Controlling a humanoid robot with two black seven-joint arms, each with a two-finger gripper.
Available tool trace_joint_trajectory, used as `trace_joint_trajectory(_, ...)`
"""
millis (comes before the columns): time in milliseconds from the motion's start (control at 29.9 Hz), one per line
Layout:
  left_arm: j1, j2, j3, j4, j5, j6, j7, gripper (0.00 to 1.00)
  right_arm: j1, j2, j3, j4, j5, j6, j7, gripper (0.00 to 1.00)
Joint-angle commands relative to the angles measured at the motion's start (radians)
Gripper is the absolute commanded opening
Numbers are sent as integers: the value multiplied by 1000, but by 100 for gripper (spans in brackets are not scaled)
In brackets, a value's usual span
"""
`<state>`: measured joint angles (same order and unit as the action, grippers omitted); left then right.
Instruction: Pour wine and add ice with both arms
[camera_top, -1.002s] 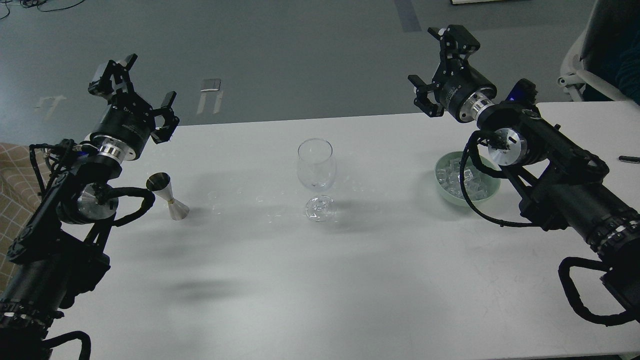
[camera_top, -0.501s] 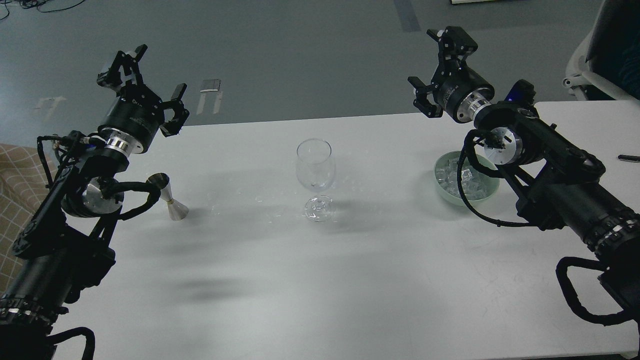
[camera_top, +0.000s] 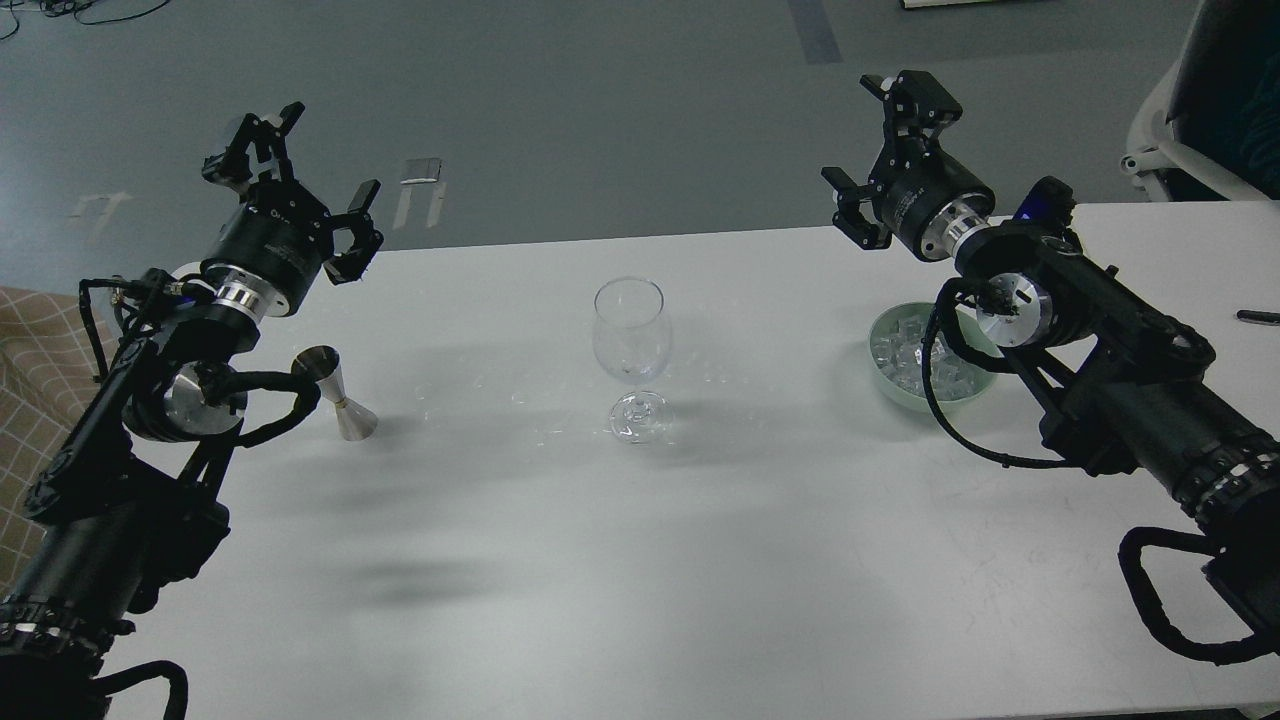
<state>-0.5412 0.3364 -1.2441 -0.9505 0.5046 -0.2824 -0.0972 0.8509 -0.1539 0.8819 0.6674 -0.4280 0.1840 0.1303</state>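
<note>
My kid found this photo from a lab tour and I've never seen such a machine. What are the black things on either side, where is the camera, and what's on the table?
The picture is taken from the robot's own head, looking down at a white table. The black things are its two arms. Each ends in a clawed end effector: the left end effector and the right end effector are both open, raised above the table's far edge, holding nothing. On the table stand a steel jigger on the left, a clear stemmed glass in the middle, and a mint-green bowl of ice on the right, partly hidden by the right arm.
</note>
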Motion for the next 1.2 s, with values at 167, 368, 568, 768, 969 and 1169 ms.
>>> trace_joint_trajectory(167, 3, -4, -3, -1, -8, 2, -2, 98, 2, -3, -3, -42, -2, 43, 23, 100)
trace_joint_trajectory(368, 12, 3, -11, -5, -38, 0, -2, 98, -15, -3, -26, -48, -2, 43, 26, 100)
trace_joint_trajectory(568, 35, 10, -8, -45, -112, 9, 1, 98, -16, -3, -28, -48, -2, 41, 28, 100)
trace_joint_trajectory(768, 38, 26, -3, -65, -118, 9, 4, 98, -15, -4, -28, -48, -2, 40, 28, 100)
trace_joint_trajectory(969, 38, 26, 2, -67, -118, 14, 5, 98, -13, -4, -26, -48, -2, 40, 37, 100)
trace_joint_trajectory(1169, 52, 50, -6, -126, -145, 29, 39, 98, -12, -6, -26, -46, 0, 40, 38, 100)
